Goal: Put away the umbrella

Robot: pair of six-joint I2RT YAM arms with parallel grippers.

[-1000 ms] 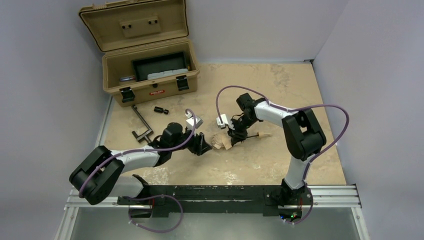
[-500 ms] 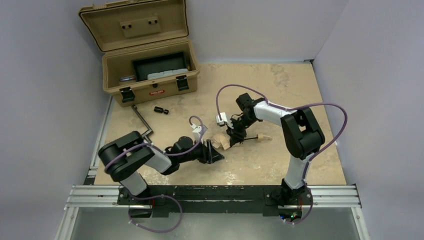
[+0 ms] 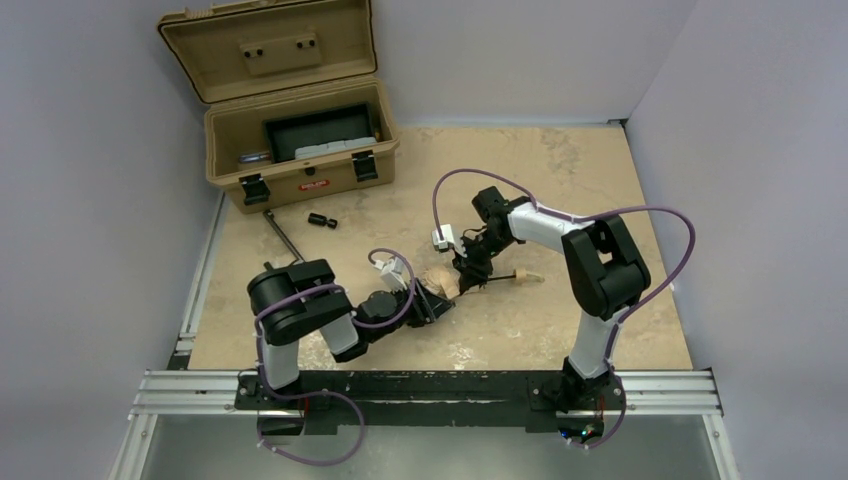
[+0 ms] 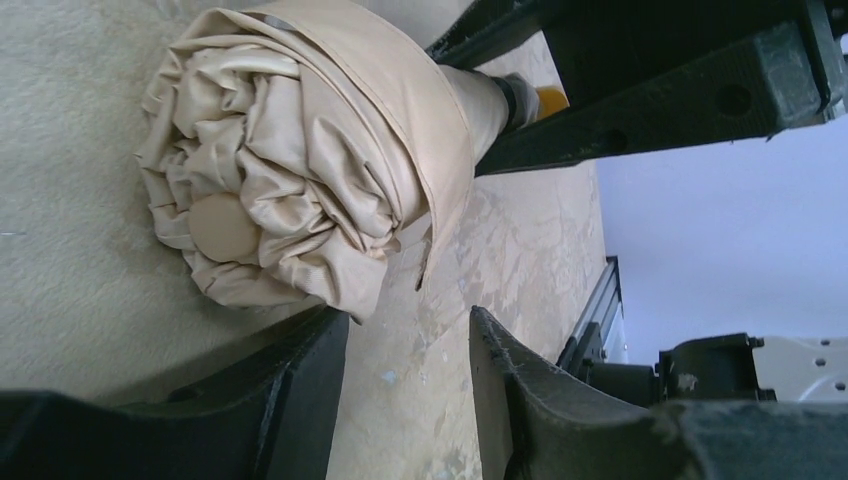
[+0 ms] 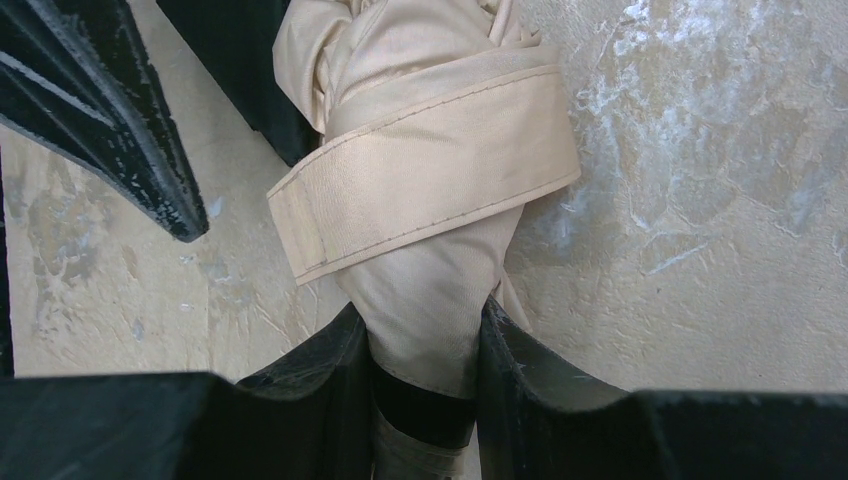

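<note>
The umbrella point(image 3: 440, 282) lies on the table as a small rolled beige bundle, its pale handle point(image 3: 526, 275) pointing right. My right gripper point(image 3: 470, 268) is shut on the umbrella point(image 5: 430, 180) at its narrow neck, just below the fabric strap point(image 5: 420, 195) wound around it. My left gripper point(image 3: 433, 306) is low at the bundle's near left end, open. In the left wrist view the rolled end of the umbrella point(image 4: 290, 150) sits just beyond the left gripper point(image 4: 410, 320), brushing one fingertip point(image 4: 315, 340). Nothing is between those jaws.
A tan hard case point(image 3: 225, 130) stands open at the back left with a black tray point(image 3: 320, 130) inside. In front of it lie a dark metal crank point(image 3: 283, 238) and a small black cylinder point(image 3: 320, 220). Walls close both sides; a rail point(image 3: 430, 392) runs along the near edge.
My left arm has folded in and swung right, bringing its gripper low against the umbrella's rolled end, jaws narrower than before. The right arm and umbrella have stayed put.
</note>
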